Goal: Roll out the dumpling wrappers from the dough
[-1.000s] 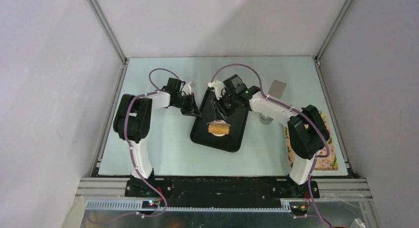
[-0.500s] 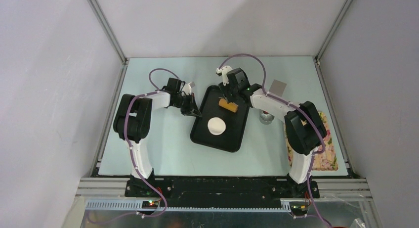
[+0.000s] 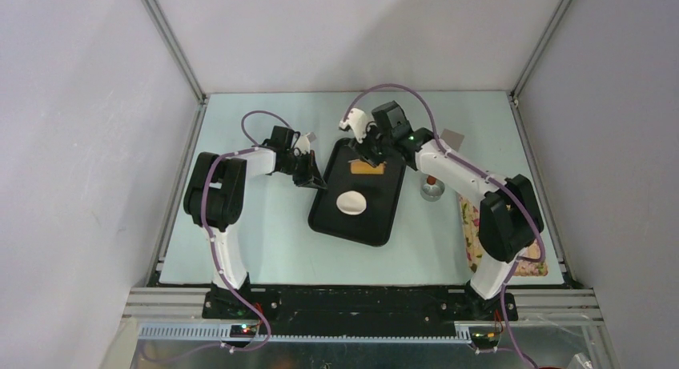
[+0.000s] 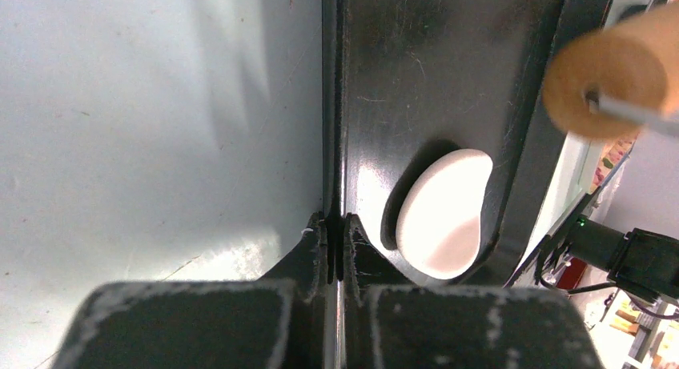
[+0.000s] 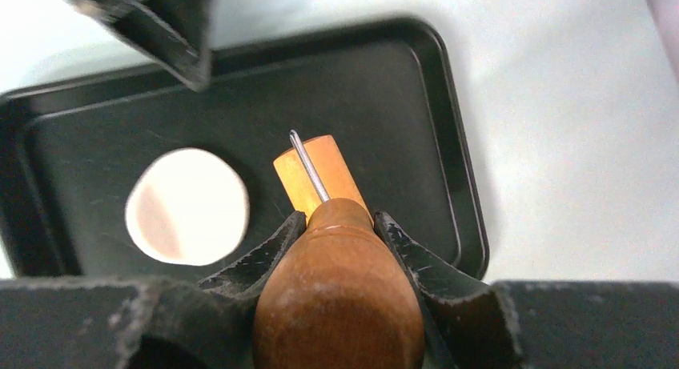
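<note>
The roller pulled back from one dough, one tray.

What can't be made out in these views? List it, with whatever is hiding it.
- Top view: the steel cup is too small to show its contents; the right arm partly covers the patterned mat.
- Left wrist view: the roller is blurred and cut off by the right edge.
- Right wrist view: the right gripper hides whether the roller touches the black tray.

1 overhead camera looks down; 2 close wrist cameras share tray and dough.
</note>
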### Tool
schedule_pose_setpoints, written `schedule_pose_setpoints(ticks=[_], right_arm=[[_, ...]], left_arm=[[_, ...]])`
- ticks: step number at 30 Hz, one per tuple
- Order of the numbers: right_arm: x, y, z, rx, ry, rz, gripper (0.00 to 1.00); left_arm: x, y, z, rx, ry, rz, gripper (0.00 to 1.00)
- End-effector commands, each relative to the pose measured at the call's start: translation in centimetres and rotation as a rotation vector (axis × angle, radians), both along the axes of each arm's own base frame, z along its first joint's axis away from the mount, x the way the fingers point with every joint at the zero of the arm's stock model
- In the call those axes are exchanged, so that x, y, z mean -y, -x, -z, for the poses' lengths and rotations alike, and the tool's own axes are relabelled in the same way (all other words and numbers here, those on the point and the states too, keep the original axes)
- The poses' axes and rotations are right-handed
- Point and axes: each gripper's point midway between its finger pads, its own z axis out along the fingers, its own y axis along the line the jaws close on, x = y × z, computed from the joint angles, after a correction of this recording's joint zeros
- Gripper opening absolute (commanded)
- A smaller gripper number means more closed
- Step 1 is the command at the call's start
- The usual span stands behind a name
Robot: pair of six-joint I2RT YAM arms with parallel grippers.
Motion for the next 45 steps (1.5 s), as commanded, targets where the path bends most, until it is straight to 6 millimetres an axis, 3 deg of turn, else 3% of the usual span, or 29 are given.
schedule_pose_setpoints(ticks=[1,5,8,15,17,22,30,35,38,45], right_arm=[[-4.8,1.9,-4.3,0.074,-0.066,-0.303,0.00],[-7.1,6.5,-3.5,-0.041,-0.101,-0.541,0.00],[-8.0,9.1,-4.3,-0.105,-0.150,-0.656,0.00],[-5.5,16.1,-4.3,-0.234,-0.120,-0.870,0.00],[-4.9,16.7,-3.9,-0.230,-0.085,-0.868,0.00],[-4.6,14.1,-1.4,-0.141,0.089,-0.620,0.00],[-4.7,12.7,0.6,-0.134,0.119,-0.285,0.00],[-3.0,9.6,2.5,-0.082,0.181,-0.037,0.00],[-2.0,7.4,2.3,0.015,0.210,0.050,0.00],[1.6,1.7,-0.5,0.207,0.258,0.192,0.00]], left_arm=[[-1.9,2.0,3.1,-0.114,-0.105,-0.025,0.00],[-1.7,2.1,2.9,-0.111,-0.096,-0.015,0.00],[-1.7,2.1,2.9,-0.113,-0.093,-0.014,0.00],[-1.6,2.1,2.9,-0.111,-0.094,-0.012,0.00],[-1.6,2.1,2.9,-0.111,-0.095,-0.012,0.00],[-1.7,2.1,2.9,-0.111,-0.097,-0.014,0.00],[-1.7,2.1,2.9,-0.110,-0.099,-0.015,0.00],[-1.7,2.1,2.9,-0.108,-0.098,-0.014,0.00],[-1.7,2.1,2.8,-0.106,-0.098,-0.013,0.00],[-1.7,2.1,2.8,-0.107,-0.098,-0.013,0.00]])
